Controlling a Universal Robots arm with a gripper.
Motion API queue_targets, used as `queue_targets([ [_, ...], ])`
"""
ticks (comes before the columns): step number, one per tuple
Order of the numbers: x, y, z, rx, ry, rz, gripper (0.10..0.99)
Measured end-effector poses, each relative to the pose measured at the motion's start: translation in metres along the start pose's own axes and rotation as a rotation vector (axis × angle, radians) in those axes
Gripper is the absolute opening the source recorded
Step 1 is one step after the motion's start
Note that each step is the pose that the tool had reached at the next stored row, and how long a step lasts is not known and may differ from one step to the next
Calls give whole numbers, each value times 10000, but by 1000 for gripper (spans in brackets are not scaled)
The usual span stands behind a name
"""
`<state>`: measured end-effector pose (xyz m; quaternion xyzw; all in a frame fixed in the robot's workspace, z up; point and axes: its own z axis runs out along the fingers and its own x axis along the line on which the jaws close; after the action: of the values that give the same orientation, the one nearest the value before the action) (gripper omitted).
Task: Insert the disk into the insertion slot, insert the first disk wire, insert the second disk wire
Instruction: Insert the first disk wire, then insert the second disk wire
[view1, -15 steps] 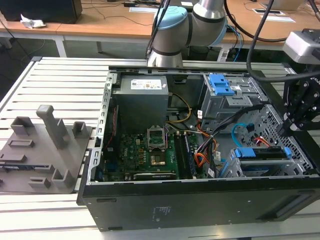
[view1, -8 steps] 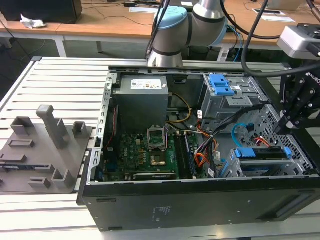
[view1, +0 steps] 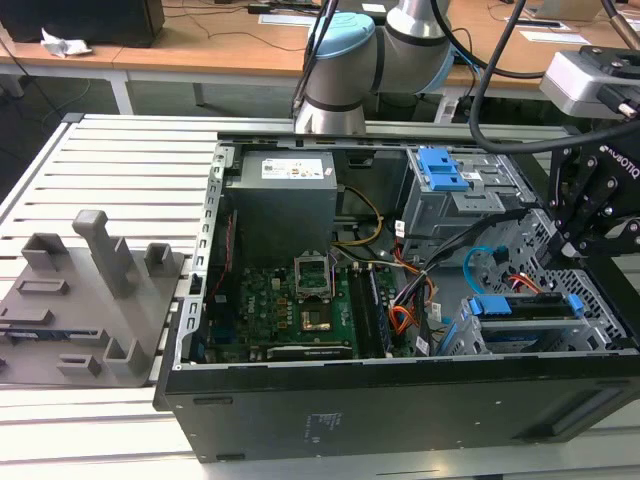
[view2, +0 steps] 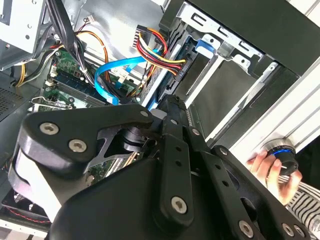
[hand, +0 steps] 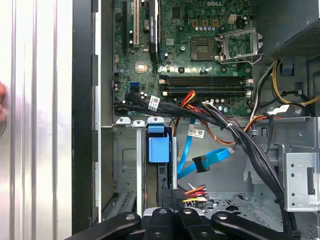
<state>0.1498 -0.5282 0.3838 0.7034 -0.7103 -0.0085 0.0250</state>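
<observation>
Robot hand: the gripper (view1: 562, 245) is hanging low inside the open computer box (view1: 400, 400), at the exterior view's right. In both wrist views its tip (view2: 171, 104) (hand: 172, 202) is sitting right at the back edge of the disk.
Fingers: they are squeezing close together. I cannot tell if anything is sitting between them.
Disk: the disk (view1: 525, 312) in its blue frame is standing on its edge inside the insertion slot (view1: 603, 325).
Slot: its grey metal wall (hand: 125, 165) is standing just beside the blue tab of the disk (hand: 159, 149).
First wire: the first disk wire (view2: 157, 52), a red, yellow and black bunch, is reaching to the disk's edge. It is ending just beside the gripper tip (hand: 195, 191).
Second wire: the second disk wire (view1: 478, 262) (view2: 112, 70) is curling in a loop near the disk. Its plug end (hand: 201, 164) is lying loose, apart from the disk.
Tall cage: the tall cage (view1: 440, 168) with the blue latch is standing behind the slot.
Person: a hand (view2: 267, 167) is holding a round black knob (view2: 282, 159) outside the box.
</observation>
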Motion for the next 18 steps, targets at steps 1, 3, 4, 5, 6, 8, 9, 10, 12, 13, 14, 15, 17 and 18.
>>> queue_targets([
  [1,0,0,0,0,0,0,106],
  [3,0,1,0,0,0,0,106],
  [4,0,2,0,0,0,0,106],
  [5,0,3,0,0,0,0,106],
  [6,0,3,0,0,0,0,106],
  [8,0,4,0,0,0,1,169],
  [9,0,4,0,0,0,0,302],
  [10,-1,4,0,0,0,0,302],
  [12,-23,5,0,0,0,1,302],
  [13,-69,6,-1,0,1,3,302],
  [14,-139,6,0,0,1,1,302],
  [15,-194,8,5,0,0,1,302],
  [17,-266,44,27,0,-1,-19,302],
  [18,-294,96,52,0,3,-39,302],
])
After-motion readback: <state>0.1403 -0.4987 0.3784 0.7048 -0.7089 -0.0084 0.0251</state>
